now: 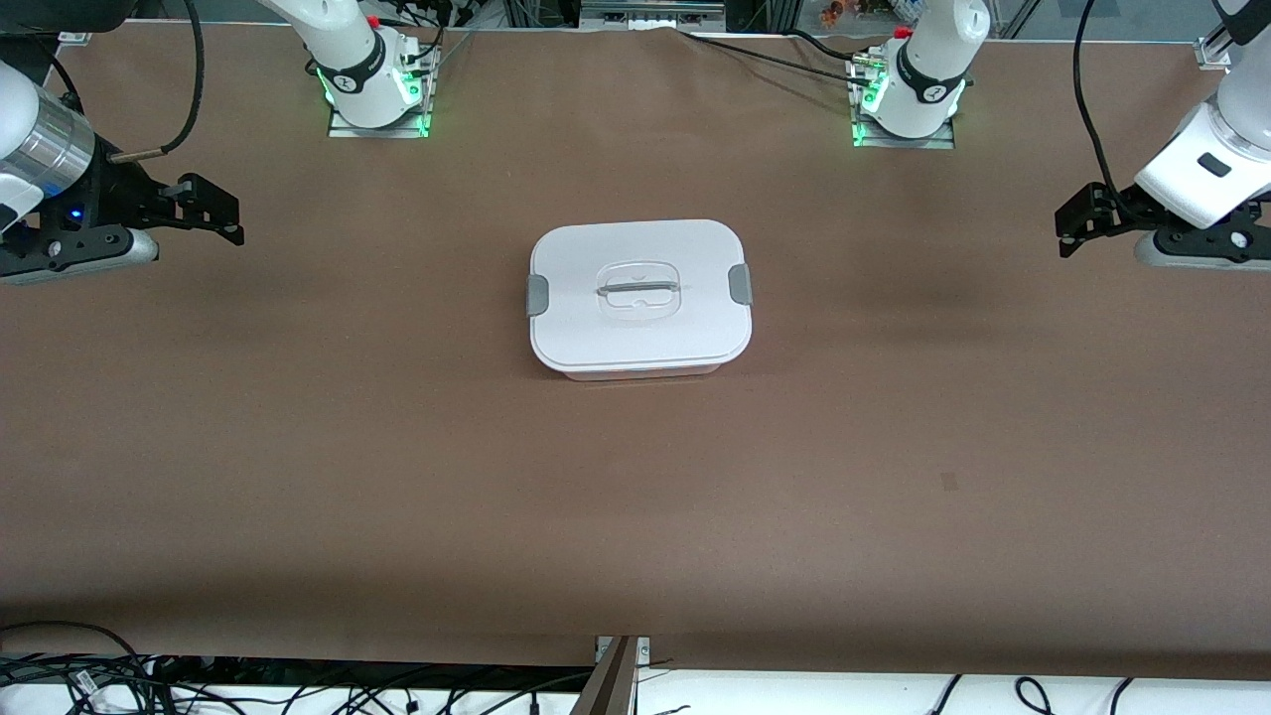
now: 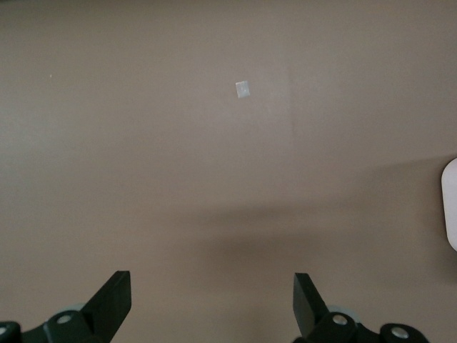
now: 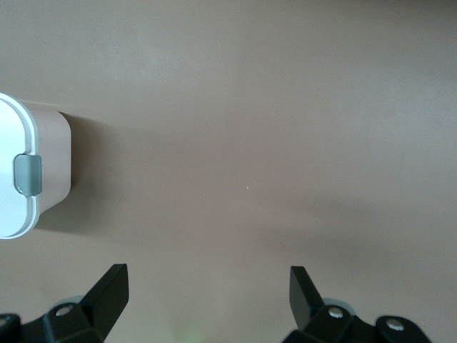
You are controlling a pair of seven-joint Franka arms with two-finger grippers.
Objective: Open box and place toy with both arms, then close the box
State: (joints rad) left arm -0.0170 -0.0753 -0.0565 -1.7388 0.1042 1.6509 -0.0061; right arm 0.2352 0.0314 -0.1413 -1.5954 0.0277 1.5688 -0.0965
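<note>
Box [image 1: 640, 296] at mid-table, lid [image 1: 635, 248] seated flat, grey clips [image 1: 537, 295] at both short ends, handle [image 1: 638, 288] recessed in the lid centre. Long axis running from the right arm's end of the table to the left arm's end, one clip facing each arm. Toy not visible on the table; contents hidden by the lid.

Right gripper [image 1: 223, 212] over bare table toward the right arm's end, well apart from the box, fingers spread wide, nothing between them. Right wrist view confirming: fingers [image 3: 111, 289] apart, box end and clip [image 3: 27, 175] in sight at the left edge.

Left gripper [image 1: 1077, 223] over bare table toward the left arm's end, likewise well apart from the box, fingers [image 2: 114, 296] spread, nothing held. Only a sliver of box edge [image 2: 450, 204] showing in the left wrist view.

Judgement: arms set roughly symmetrically about the box, neither clearly nearer; each clip lying straight inward from the gripper on its own side, along the box's long axis. Closed lid and absent toy consistent both with a box awaiting opening and with a box shut again over the toy; not separable from these views.
</note>
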